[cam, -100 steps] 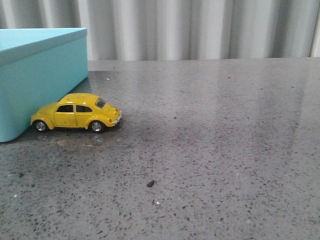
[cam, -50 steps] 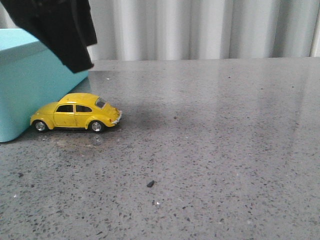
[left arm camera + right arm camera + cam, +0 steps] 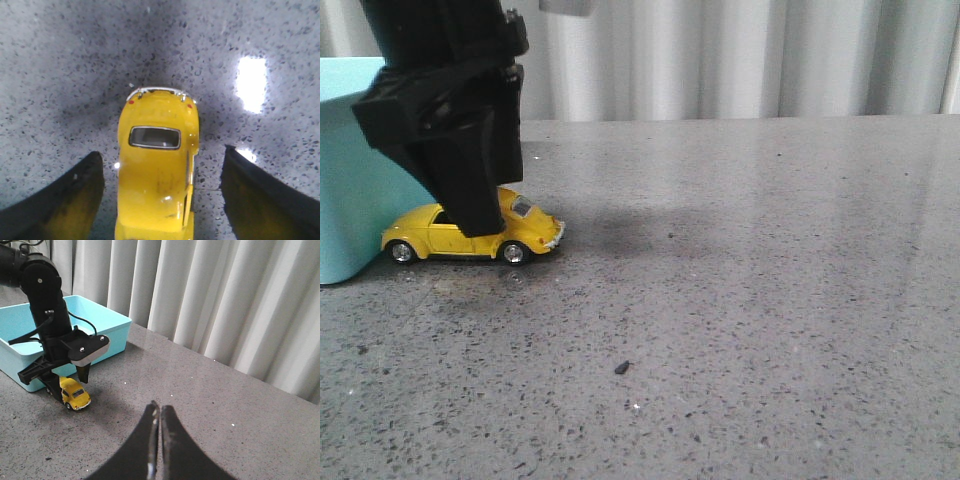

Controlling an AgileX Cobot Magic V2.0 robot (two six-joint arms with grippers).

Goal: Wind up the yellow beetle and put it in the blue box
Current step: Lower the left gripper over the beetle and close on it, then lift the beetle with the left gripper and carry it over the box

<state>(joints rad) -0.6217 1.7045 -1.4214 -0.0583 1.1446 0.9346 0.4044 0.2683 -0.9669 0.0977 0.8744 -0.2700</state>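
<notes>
The yellow beetle (image 3: 533, 232) stands on the grey table with its nose against the blue box (image 3: 350, 210). My left gripper (image 3: 478, 215) has come down over the car and hides its middle in the front view. In the left wrist view the gripper (image 3: 162, 151) is open, with one finger (image 3: 65, 200) on each side of the beetle (image 3: 157, 175) and a gap to it on both sides. My right gripper (image 3: 160, 407) is shut and empty, well away from the car. The right wrist view also shows the beetle (image 3: 75, 392), the box (image 3: 107, 315) and the left arm (image 3: 50, 315).
The speckled grey tabletop (image 3: 740, 280) runs back to a pale pleated curtain (image 3: 720, 60). A small dark speck (image 3: 621, 367) lies on the table in front of the car. The box is open-topped, and no contents show in the part of its interior in view.
The left arm has entered the front view from the top left and come down until its open fingers straddle the beetle. The beetle and box have not moved.
</notes>
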